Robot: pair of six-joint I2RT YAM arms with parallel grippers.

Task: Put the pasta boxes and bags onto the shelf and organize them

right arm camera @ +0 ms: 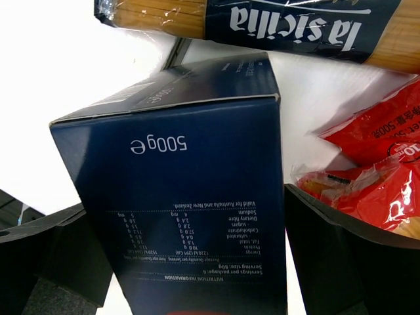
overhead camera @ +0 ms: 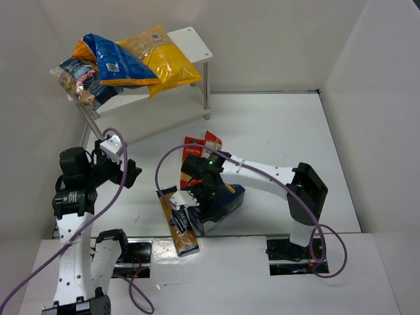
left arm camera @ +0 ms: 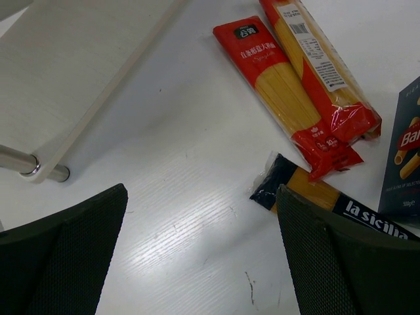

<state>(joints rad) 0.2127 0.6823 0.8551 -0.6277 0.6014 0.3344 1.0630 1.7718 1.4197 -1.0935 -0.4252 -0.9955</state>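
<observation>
One chunky dark blue cardboard pasta box point(right arm camera: 164, 98), on the white table point(overhead camera: 275, 131) well apart from the white two-tier shelf point(overhead camera: 193, 42) — my right gripper point(right arm camera: 184, 207) spread wide astride it, unclamped — hazard: closing off-centre could pivot it from my grasp.

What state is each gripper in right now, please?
Left gripper: open, holding nothing.
Right gripper: open, straddling the dark blue pasta box, not clamped on it.
</observation>
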